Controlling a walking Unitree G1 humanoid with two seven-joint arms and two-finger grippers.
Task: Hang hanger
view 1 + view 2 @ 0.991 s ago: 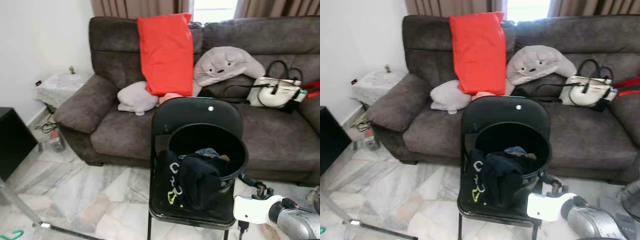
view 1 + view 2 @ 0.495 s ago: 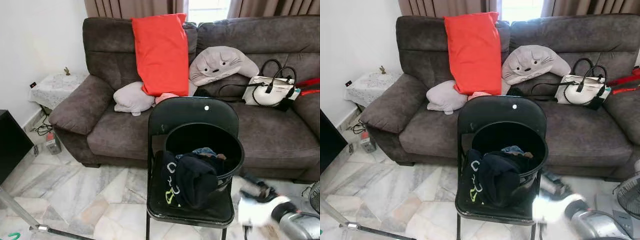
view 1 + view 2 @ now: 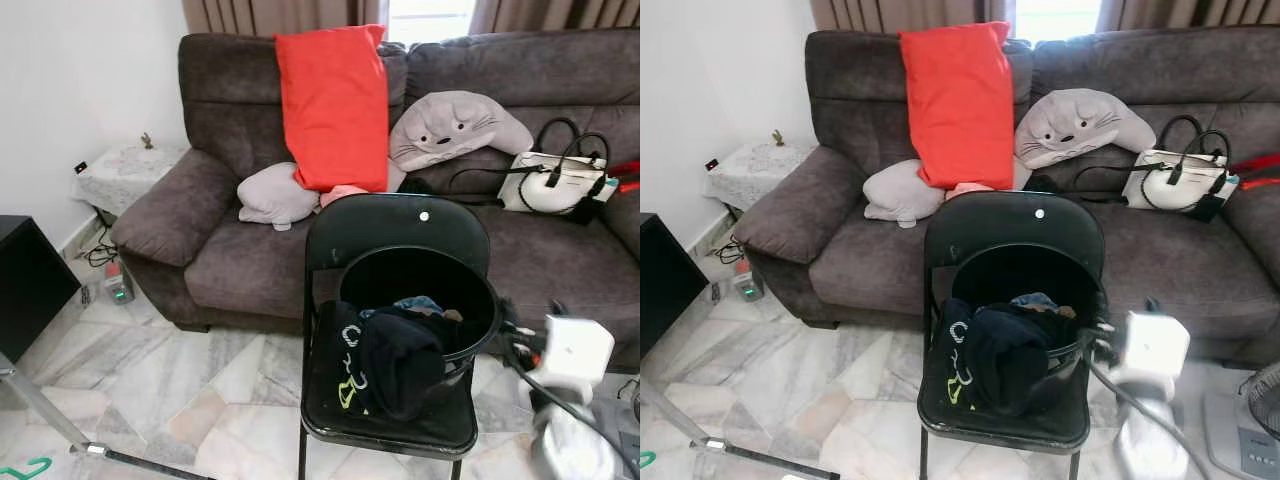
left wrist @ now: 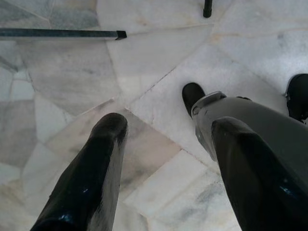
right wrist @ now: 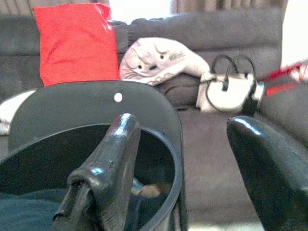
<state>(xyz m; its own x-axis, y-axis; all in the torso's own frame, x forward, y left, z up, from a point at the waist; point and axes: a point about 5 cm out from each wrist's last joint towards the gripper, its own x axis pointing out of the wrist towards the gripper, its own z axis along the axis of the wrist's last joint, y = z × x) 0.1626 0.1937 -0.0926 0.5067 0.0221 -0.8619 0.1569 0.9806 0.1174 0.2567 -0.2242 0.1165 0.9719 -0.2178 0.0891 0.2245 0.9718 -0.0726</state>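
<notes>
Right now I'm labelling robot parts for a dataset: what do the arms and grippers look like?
The right arm is silver, with a white boxy wrist block and a black cable along it. Both the right gripper and the left gripper have two long, glossy black fingers with rounded tips.

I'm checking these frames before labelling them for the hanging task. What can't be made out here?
- Green hanger: cut off by the left eye view's bottom corner.
- Bucket contents: dark clothes cover what lies beneath.
- Right pincer: open at the bucket rim; its arm is blurred in both eye views.
- Left pincer: open over the floor.
</notes>
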